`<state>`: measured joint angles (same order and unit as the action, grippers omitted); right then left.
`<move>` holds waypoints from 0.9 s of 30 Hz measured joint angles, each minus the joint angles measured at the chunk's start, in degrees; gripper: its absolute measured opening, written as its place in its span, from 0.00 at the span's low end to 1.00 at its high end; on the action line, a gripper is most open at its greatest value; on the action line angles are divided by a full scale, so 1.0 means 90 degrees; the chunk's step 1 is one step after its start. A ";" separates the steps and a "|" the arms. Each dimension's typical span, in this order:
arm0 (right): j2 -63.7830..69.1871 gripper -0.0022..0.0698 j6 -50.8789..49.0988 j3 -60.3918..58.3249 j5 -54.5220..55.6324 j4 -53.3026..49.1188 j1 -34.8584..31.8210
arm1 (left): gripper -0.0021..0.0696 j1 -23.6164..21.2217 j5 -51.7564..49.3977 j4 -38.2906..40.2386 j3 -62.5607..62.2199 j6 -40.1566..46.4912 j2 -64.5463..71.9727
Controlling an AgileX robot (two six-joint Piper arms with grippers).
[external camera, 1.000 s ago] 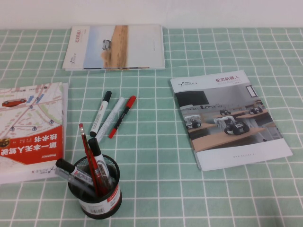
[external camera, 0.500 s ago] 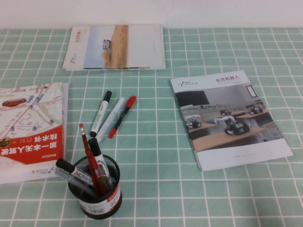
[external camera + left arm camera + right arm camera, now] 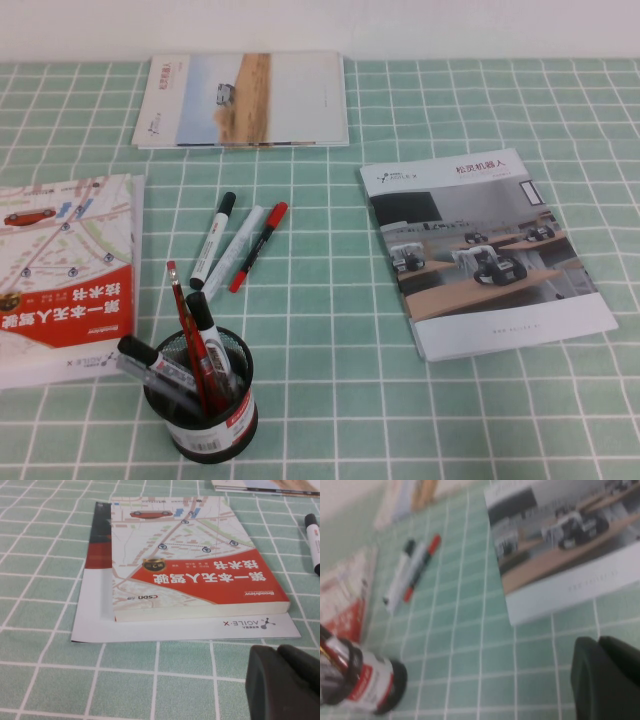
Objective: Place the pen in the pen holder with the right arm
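The pen [image 3: 258, 247], red with a black middle, lies on the green checked cloth next to a pale pen [image 3: 233, 252] and a white marker with a black cap [image 3: 212, 240]. It also shows in the right wrist view [image 3: 421, 568]. The black mesh pen holder [image 3: 200, 395] stands at the front left, with several pens in it. It also shows in the right wrist view [image 3: 365, 680]. Neither arm shows in the high view. My right gripper [image 3: 597, 641] is shut and empty above the cloth, near the brochure, far from the pen. My left gripper [image 3: 277, 651] is shut and empty near the red book.
A red and white map book [image 3: 60, 270] lies at the left on a white booklet [image 3: 150, 630]. A brochure with robot photos [image 3: 485, 250] lies at the right. Another booklet [image 3: 245, 100] lies at the back.
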<state>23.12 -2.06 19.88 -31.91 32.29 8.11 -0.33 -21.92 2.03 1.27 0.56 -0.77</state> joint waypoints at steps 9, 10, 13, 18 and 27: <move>0.2955 0.00 0.0112 0.1836 -0.1243 -0.0587 0.0013 | 0.02 0.0000 0.0000 0.0000 0.0000 0.0000 0.0000; 0.3194 0.00 0.0128 0.1966 -0.1255 -0.0619 0.0063 | 0.02 0.0000 0.0000 0.0000 0.0000 0.0000 0.0000; 0.4047 0.00 0.0128 0.2447 -0.1192 -0.0801 0.0472 | 0.02 0.0000 0.0000 0.0000 0.0000 0.0000 0.0000; 0.5393 0.00 -0.0379 0.3357 -0.0926 -0.1235 0.1573 | 0.02 0.0000 0.0000 0.0000 0.0000 0.0000 0.0000; 0.8443 0.00 -0.1610 0.6383 -0.0878 -0.2316 0.3377 | 0.02 0.0000 0.0000 0.0000 0.0000 0.0000 0.0000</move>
<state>99.11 -16.55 77.32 -39.81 11.45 38.50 -0.33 -21.92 2.03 1.27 0.56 -0.77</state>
